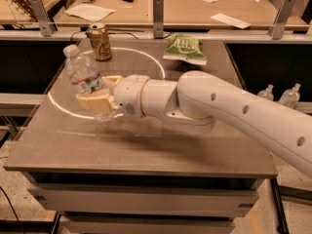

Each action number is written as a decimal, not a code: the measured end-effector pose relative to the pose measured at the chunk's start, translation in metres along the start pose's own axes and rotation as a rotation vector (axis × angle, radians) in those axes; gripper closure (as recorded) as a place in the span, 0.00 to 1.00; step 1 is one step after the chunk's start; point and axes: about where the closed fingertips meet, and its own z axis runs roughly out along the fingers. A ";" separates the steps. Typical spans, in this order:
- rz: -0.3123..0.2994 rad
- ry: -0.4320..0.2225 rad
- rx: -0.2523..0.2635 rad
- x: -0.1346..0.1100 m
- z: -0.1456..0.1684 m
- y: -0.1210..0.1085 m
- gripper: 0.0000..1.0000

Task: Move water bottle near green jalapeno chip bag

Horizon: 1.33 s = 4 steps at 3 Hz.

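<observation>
The water bottle (83, 74) is clear ribbed plastic with a white cap and a red, white and blue label. It is tilted to the upper left, held above the left part of the table. My gripper (99, 95) is shut on the water bottle's lower half, with one pale finger behind and one in front of it. The green jalapeno chip bag (184, 48) lies flat at the back of the table, right of centre, well away from the bottle. My white arm reaches in from the right.
A gold-brown drink can (101, 42) stands at the back left of the brown table (146, 145). A white ring is marked on the tabletop. Desks with papers lie behind. Two small bottles (280, 94) stand lower at the right.
</observation>
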 end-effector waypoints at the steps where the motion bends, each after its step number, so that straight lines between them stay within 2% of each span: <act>1: 0.014 -0.019 0.166 -0.001 -0.037 -0.021 1.00; 2: 0.024 -0.008 0.279 0.003 -0.067 -0.037 1.00; 4: 0.087 0.042 0.530 0.023 -0.142 -0.066 1.00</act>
